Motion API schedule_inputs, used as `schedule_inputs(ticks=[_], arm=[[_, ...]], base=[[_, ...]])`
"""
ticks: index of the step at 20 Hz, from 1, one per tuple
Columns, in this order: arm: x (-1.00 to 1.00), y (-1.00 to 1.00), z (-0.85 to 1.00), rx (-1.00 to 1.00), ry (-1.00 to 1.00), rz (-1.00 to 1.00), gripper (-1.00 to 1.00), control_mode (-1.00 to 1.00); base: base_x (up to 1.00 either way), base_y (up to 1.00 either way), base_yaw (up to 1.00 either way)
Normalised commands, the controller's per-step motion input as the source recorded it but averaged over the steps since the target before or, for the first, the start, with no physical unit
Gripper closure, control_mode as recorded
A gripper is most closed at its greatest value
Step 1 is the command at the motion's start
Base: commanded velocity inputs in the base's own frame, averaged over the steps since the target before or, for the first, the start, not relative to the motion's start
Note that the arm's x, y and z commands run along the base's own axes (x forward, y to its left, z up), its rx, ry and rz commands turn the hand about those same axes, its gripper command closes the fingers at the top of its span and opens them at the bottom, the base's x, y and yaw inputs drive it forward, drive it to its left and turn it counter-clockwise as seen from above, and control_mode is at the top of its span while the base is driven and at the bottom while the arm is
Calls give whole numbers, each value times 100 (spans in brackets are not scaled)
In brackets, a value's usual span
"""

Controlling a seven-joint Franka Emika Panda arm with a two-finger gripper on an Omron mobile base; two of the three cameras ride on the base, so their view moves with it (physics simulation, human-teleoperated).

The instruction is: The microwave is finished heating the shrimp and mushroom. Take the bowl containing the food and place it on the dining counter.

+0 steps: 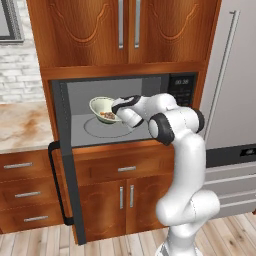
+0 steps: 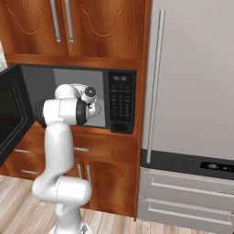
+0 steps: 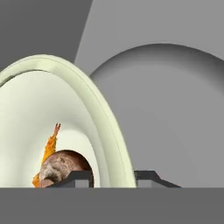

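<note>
Bowl (image 1: 103,109) sitting tilted inside the microwave (image 1: 120,112), just above the round turntable (image 1: 107,127), shrimp (image 3: 49,148) and mushroom (image 3: 61,170) sliding toward its low side. Gripper (image 3: 113,177) reaching in through the open door (image 1: 62,160), fingers straddling the thin rim, one inside and one outside, pinching it for the lift. Getting out likely meaning clearing the cavity floor and the swung-out door. Keypad panel (image 2: 120,101) and fridge (image 2: 192,91) standing to the right, cabinets (image 1: 125,30) overhead.
</note>
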Motion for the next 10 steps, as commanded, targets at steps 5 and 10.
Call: schedule_inputs(ticks=[5, 10], arm=[[-26, 0, 0, 0, -2, 0, 100, -100], [-98, 0, 28, 2, -17, 0, 100, -100]], base=[[0, 0, 0], [0, 0, 0]])
